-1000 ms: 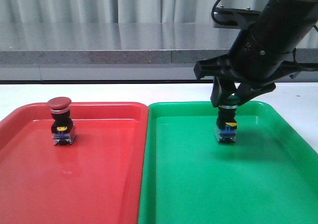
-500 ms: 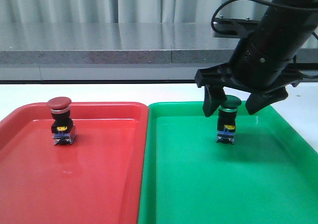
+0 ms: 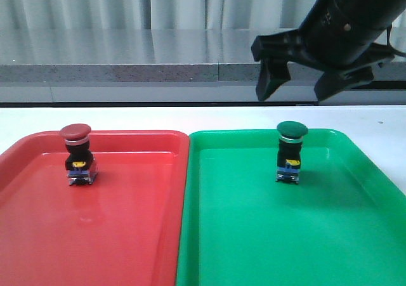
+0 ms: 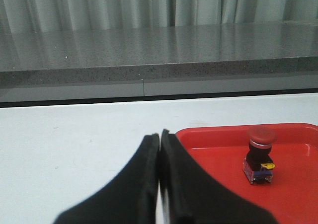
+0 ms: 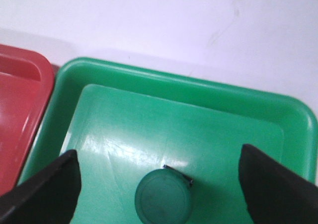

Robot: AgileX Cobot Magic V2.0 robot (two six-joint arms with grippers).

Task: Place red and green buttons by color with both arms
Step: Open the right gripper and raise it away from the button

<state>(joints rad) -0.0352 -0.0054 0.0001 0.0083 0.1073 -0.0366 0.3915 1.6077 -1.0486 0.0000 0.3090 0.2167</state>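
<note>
The green button (image 3: 291,151) stands upright in the green tray (image 3: 254,235), near its far edge; its cap shows from above in the right wrist view (image 5: 163,196). My right gripper (image 3: 303,86) hangs open and empty above it, well clear; its fingertips (image 5: 47,184) flank the cap in the right wrist view. The red button (image 3: 78,154) stands upright in the red tray (image 3: 95,235), and shows in the left wrist view (image 4: 259,154). My left gripper (image 4: 160,134) is shut and empty, over the white table beside the red tray's corner (image 4: 198,134). It is out of the front view.
The two trays lie side by side, touching, on a white table (image 3: 190,116). A grey ledge (image 3: 127,70) and curtains run along the back. The table's far strip beyond the trays is bare white.
My right gripper opened off the green button, left it standing in the green tray, and rose up and away. The red button has not moved.
</note>
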